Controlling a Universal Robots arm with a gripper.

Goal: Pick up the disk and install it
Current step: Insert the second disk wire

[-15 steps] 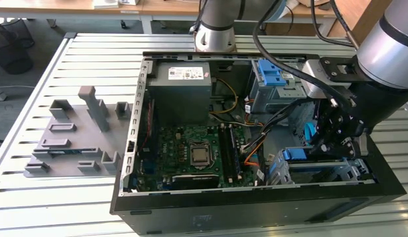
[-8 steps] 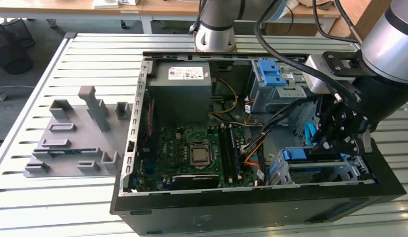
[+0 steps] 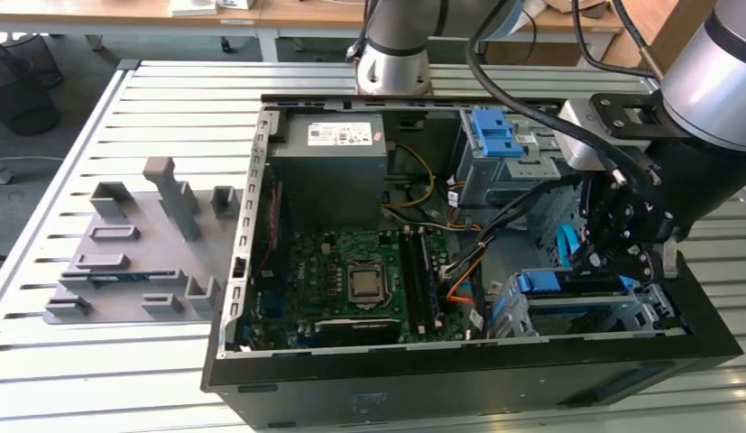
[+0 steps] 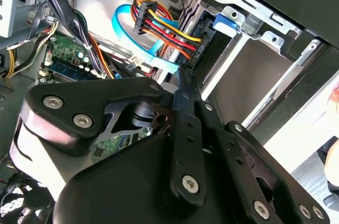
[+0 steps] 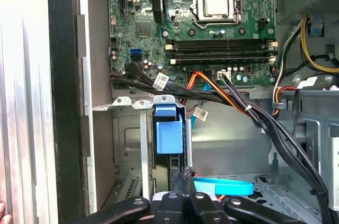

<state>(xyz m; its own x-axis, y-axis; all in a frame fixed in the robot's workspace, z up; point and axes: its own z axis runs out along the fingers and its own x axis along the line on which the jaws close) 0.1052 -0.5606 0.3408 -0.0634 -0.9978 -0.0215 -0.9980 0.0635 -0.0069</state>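
grey slatted metal table (image 3: pixel 96 117), open computer case (image 3: pixel 246 225) on it, wooden desks (image 3: pixel 300 13) behind, fingers closed

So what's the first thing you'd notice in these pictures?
Probably the big open computer case lying on the metal table, with its green circuit board showing in the middle. Next, the robot's black hand reaching down into the case at the exterior view's right, beside the bright blue drive brackets. On the exterior view's left sits a grey plastic holder.

The tool (image 3: pixel 623 236) hangs inside the open computer case (image 3: pixel 348 388), above the blue-railed disk (image 3: pixel 566 282).
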